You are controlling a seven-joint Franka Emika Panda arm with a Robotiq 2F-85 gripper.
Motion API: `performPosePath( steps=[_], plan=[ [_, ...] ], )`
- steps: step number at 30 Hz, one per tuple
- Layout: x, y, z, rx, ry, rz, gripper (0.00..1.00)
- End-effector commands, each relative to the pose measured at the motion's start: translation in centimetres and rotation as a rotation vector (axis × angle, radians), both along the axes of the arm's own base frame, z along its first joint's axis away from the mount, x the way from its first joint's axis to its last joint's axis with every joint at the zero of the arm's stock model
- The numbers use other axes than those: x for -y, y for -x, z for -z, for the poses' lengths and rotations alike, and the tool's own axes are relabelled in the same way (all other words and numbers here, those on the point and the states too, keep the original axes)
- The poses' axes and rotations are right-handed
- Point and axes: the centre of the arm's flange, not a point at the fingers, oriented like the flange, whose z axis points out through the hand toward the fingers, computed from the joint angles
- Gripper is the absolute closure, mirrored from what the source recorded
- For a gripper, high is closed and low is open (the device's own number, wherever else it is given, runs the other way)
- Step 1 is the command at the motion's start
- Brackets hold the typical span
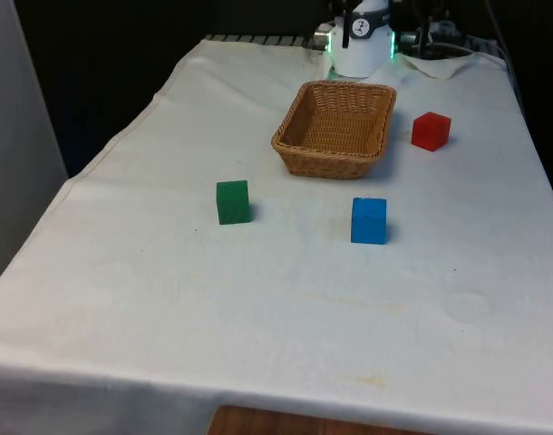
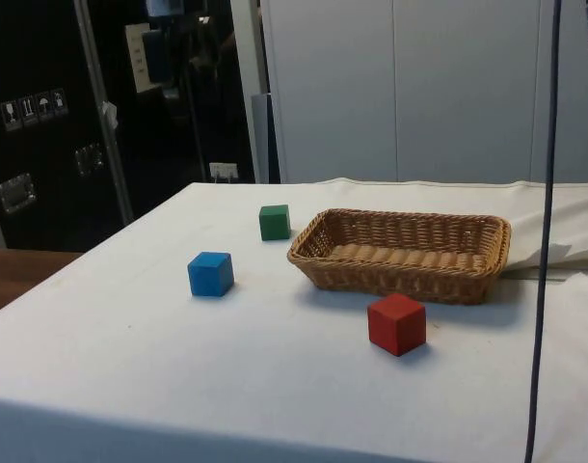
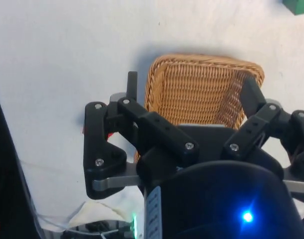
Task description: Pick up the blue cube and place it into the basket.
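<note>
The blue cube [image 1: 368,220] [image 2: 210,274] sits on the white cloth, a short way in front of the basket toward the table's near side. The woven wicker basket [image 1: 286,145] [image 2: 400,272] is empty and stands near the robot's end of the table. In the wrist view my gripper [image 3: 192,85] hangs high above the basket [image 3: 207,62]. It is open, its black fingers [image 3: 132,82] spread wide with nothing between them. The gripper is far from the blue cube.
A green cube [image 1: 232,201] [image 2: 274,222] [image 3: 296,6] rests at the front view's left of the blue one. A red cube [image 1: 431,130] [image 2: 396,323] lies beside the basket at the front view's right. A black cable [image 2: 543,289] hangs down in the side view.
</note>
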Motion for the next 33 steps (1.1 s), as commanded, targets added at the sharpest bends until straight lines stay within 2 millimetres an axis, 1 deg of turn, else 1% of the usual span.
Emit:
performPosePath(
  steps=[1, 11, 15, 16, 23, 24, 25, 30, 32, 33],
  plan=[
    [-0.3, -0.1, 0.3, 0.012, 0.006, -0.004, 0.00],
    [-0.9, -0.3, 2.1, 0.050, 0.013, -0.034, 0.00],
    [-1.0, -0.2, 3.5, 0.064, 0.013, -0.054, 0.00],
    [-0.9, -0.2, 3.3, 0.057, 0.011, -0.050, 0.00],
    [-1.2, -0.6, 5.2, 0.066, 0.010, -0.082, 0.00],
    [-1.0, -0.5, 4.9, 0.060, 0.009, -0.076, 0.00],
    [-1.2, -0.6, 5.4, 0.065, 0.009, -0.086, 0.00],
    [-1.6, -0.8, 6.9, 0.065, 0.007, -0.114, 0.00],
    [-1.5, -0.9, 6.8, 0.058, 0.005, -0.111, 0.00],
    [-1.7, -0.9, 7.3, 0.067, 0.006, -0.124, 0.00]
  ],
)
